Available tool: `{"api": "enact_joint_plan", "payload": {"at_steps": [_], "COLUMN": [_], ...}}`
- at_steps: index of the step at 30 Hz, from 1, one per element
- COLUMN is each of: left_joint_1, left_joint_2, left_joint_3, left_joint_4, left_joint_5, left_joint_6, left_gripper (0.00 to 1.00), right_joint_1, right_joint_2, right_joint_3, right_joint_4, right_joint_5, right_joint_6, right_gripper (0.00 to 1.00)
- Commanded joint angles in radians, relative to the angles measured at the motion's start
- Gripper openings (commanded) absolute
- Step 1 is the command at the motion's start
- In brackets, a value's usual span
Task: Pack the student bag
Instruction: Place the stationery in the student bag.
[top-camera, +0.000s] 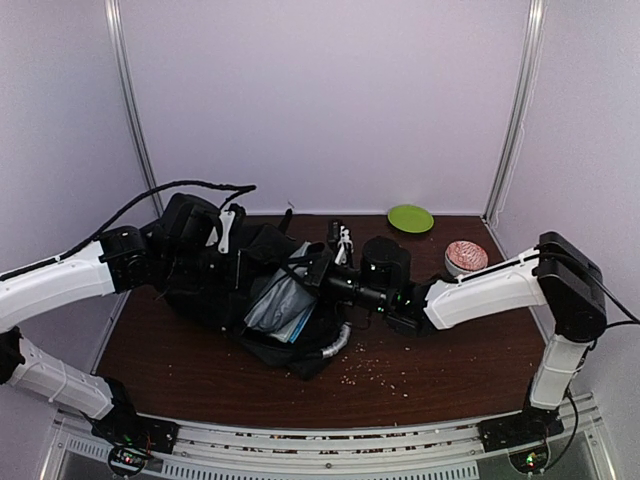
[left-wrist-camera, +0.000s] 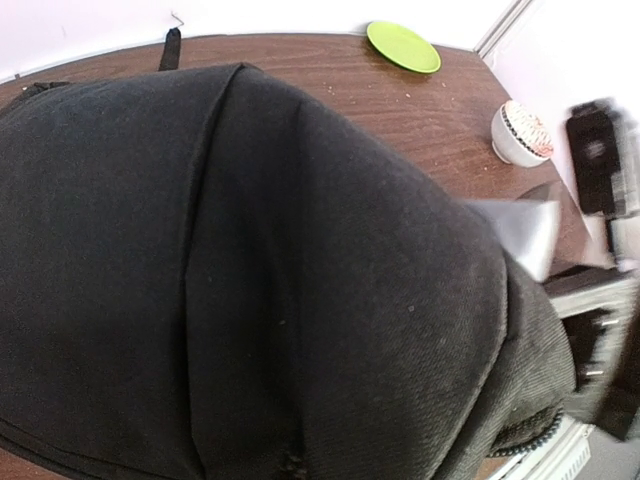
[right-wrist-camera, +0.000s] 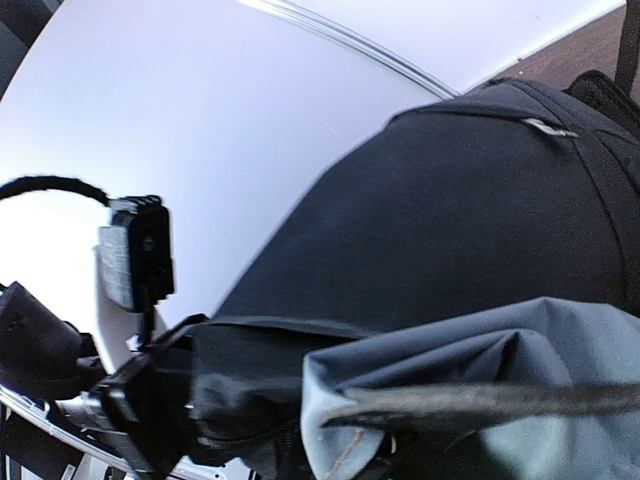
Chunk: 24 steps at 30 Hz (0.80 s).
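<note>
Bag (top-camera: 215, 290) lies mid-left on the worktop (top-camera: 450, 355), with its long axis running far-left to near-right and its mouth facing right. Right pincer (top-camera: 318, 268) is at that mouth, by a grey pouch (top-camera: 272, 305), jaws together. Left pincer (top-camera: 222, 235) is at the mouth's left edge, also together. We can't tell whether either grips fabric.
</note>
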Motion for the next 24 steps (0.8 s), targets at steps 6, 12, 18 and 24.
{"api": "enact_joint_plan", "payload": {"at_steps": [6,12,18,24], "left_joint_1": [-0.018,-0.02,-0.021,-0.021], "left_joint_2": [-0.001,0.019,0.021,0.025], "left_joint_3": [0.064,0.083,0.078,0.047], "left_joint_4": [0.289,0.337,0.312,0.295], "left_joint_5": [0.192,0.226,0.172,0.122], "left_joint_6": [-0.067,-0.079,-0.072,-0.053], "left_gripper": [0.0,0.0,0.0,0.0], "right_joint_1": [-0.01,-0.001,0.0,0.0], "right_joint_2": [0.222,0.268,0.257,0.203], "right_joint_3": [0.048,0.134,0.088,-0.102], "right_joint_4": [0.199,0.188,0.102,0.169], "right_joint_5": [0.054,0.014,0.034,-0.015], "right_joint_6": [0.056,0.081,0.096,0.13], "right_gripper": [0.0,0.0,0.0,0.36]}}
